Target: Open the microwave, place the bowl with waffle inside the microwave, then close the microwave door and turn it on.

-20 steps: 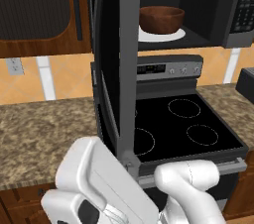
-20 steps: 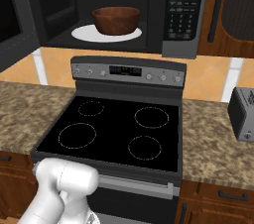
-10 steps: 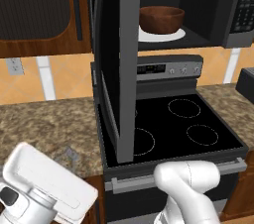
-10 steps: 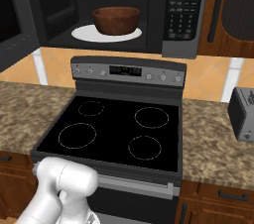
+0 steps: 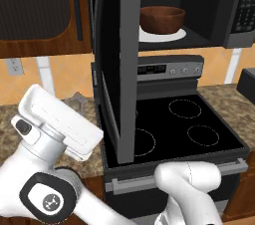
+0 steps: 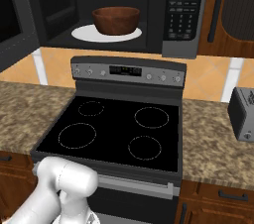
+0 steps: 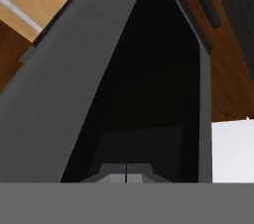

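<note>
The microwave (image 5: 243, 5) (image 6: 181, 10) hangs open above the stove. Inside it, the reddish-brown bowl (image 5: 162, 19) (image 6: 116, 20) stands on the white turntable plate (image 5: 175, 35). The waffle is hidden by the bowl's wall. The microwave door (image 5: 122, 69) (image 6: 12, 15) swings out toward me, edge-on in the left base view. My gripper (image 5: 77, 100) is low and left of the door, on its outer side. In the hand view the fingertips (image 7: 125, 173) are shut together on nothing, facing the door's dark glass (image 7: 149, 79).
A black glass-top stove (image 5: 184, 124) (image 6: 119, 129) lies below the microwave. A grey toaster (image 6: 243, 114) stands on the granite counter (image 6: 25, 109) to the right. Brown cabinets (image 5: 45, 15) (image 6: 233, 10) flank the microwave.
My hand swung left away from the door's lower edge, then rose beside the door's outer face. The door and bowl have not moved.
</note>
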